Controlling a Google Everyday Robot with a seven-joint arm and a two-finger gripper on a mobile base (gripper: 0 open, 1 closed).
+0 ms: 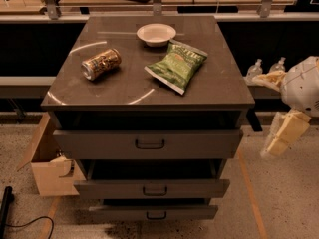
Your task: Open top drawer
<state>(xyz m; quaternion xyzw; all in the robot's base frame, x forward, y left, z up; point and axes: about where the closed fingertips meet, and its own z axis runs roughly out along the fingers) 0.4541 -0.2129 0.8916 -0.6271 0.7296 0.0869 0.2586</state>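
The top drawer (99, 144) is the wide grey front just under the cabinet top, with a small dark loop handle (149, 144) at its centre. It stands pulled out a little, with a dark gap above its front. My gripper (282, 133) hangs off the white arm (305, 86) at the right edge, beside the cabinet's right side at drawer height. It is apart from the handle and holds nothing that I can see.
Two lower grey drawers (109, 188) (119, 213) also stand partly out. On the cabinet top (124, 86) lie a tipped can (101, 63), a green chip bag (177, 65) and a white bowl (156, 34). A cardboard box (47, 168) sits at the left.
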